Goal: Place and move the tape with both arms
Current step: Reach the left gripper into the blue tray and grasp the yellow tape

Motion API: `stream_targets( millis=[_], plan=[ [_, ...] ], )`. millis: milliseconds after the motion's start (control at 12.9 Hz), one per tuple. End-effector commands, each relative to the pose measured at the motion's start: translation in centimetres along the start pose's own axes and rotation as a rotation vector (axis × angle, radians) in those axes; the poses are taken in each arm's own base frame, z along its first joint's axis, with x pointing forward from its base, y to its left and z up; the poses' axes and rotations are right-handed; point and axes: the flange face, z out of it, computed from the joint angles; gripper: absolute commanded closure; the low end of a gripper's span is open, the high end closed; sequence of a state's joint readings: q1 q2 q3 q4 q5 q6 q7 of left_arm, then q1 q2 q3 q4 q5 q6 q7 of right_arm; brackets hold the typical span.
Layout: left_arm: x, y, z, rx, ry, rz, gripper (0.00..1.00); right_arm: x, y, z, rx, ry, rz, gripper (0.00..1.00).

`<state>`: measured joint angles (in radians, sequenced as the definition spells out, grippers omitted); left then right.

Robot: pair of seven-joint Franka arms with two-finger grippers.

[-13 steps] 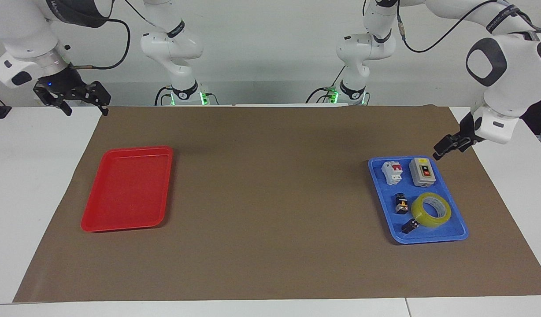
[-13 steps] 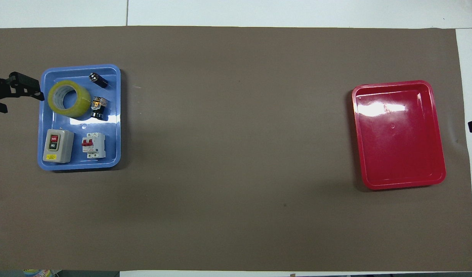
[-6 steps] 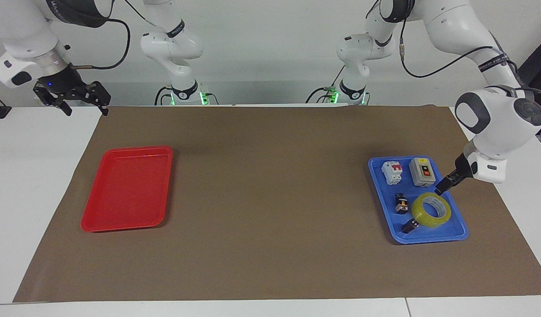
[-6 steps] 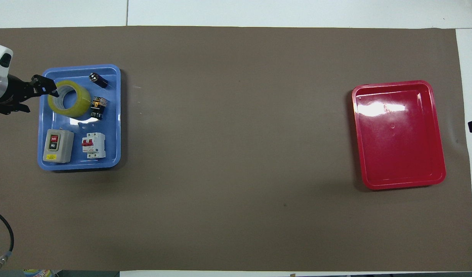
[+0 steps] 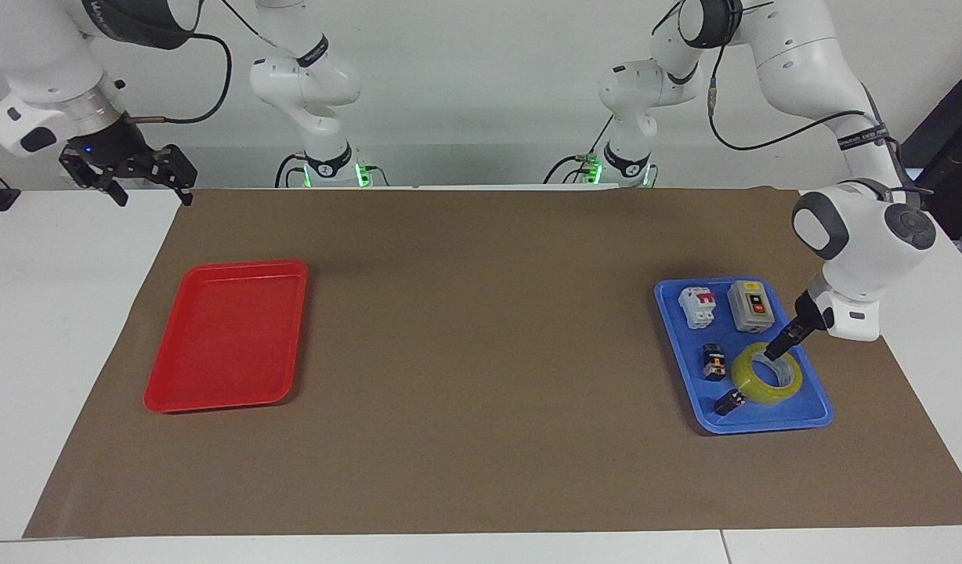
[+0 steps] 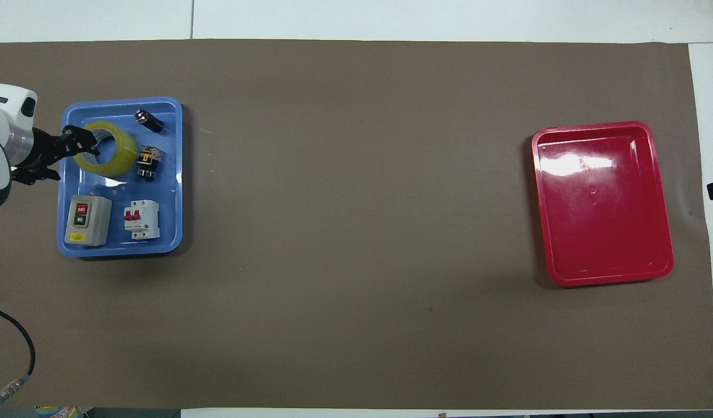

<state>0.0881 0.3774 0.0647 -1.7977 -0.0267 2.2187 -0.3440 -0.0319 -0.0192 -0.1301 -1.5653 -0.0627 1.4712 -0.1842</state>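
Left gripper [image 5: 775,352] reaching into the packing tape roll [image 5: 767,375] in the blue tray [image 5: 771,423]

Going out from the robots, the tray holds a grey push-button switch box [image 5: 752,306] and white circuit breaker [image 5: 699,306], then the tape beside a small black part [image 5: 713,363]. The left gripper sits at the roll's twelve o'clock rim, one fingertip seemingly inside the core; the fingers are apart. The roll looks light, stiff and slick, so pinching its wall seems best. The right gripper [image 5: 128,176] waits, fingers spread, at eleven o'clock of the red tray [image 5: 224,335].

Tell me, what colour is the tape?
The tape is see-through yellow with a whitish core, clearest in the overhead view.
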Motion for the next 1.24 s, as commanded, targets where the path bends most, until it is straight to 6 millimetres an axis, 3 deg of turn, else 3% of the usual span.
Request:
stream_targets(
  millis=[0,155,232,309,386,618,850,1159],
  plan=[
    [0.0,0.5,1.8,-0.004,0.045,-0.031,0.00,0.1,0.2,-0.2,0.018,0.011,-0.018,0.00],
    [-0.5,-0.1,2.7,0.001,0.034,-0.037,0.01,0.1,0.1,-0.2,0.018,0.012,-0.019,0.00],
    [-0.7,-0.2,3.0,-0.001,0.040,-0.039,0.09,0.1,0.1,-0.2,0.018,0.011,-0.021,0.00],
    [-1.2,-0.3,3.6,-0.001,0.038,-0.039,0.44,0.1,0.2,-0.2,0.018,0.012,-0.016,0.00],
    [-1.4,-0.3,3.7,-0.001,0.037,-0.042,0.99,0.1,0.2,-0.2,0.018,0.012,-0.018,0.00],
    [-1.4,-0.1,3.2,-0.001,0.038,-0.036,1.00,0.1,0.2,-0.2,0.018,0.012,-0.018,0.00],
    [-1.0,-0.6,-2.2,-0.034,0.110,-0.037,1.00,0.1,0.1,-0.2,0.018,0.012,-0.019,0.00],
    [-3.6,-0.8,-9.4,-0.026,0.079,0.115,1.00,0.1,0.0,-0.2,0.017,0.012,-0.021,0.00]
  ],
)
